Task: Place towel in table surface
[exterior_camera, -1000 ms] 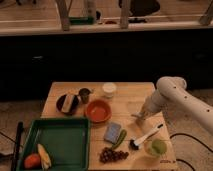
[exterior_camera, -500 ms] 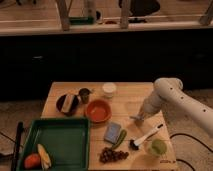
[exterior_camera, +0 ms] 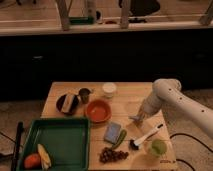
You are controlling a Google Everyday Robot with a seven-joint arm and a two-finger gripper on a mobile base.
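My gripper (exterior_camera: 138,116) hangs from the white arm (exterior_camera: 167,91) that reaches in from the right, low over the right middle of the light wooden table surface (exterior_camera: 125,102). A small grey-blue scrap of cloth, the towel (exterior_camera: 133,119), shows at the gripper's tip, a little above the tabletop. I cannot tell whether it is held firmly or being let go.
A blue block with a green pepper beside it lies left of the gripper. A white brush (exterior_camera: 147,136), a green cup (exterior_camera: 157,148) and grapes (exterior_camera: 112,155) are in front. An orange bowl (exterior_camera: 97,110), dark bowl (exterior_camera: 67,103), metal cup (exterior_camera: 85,94) and white cup (exterior_camera: 109,89) stand further left. A green tray (exterior_camera: 60,137) is at front left.
The gripper has moved a little left and down toward the tabletop. The other objects have not moved.
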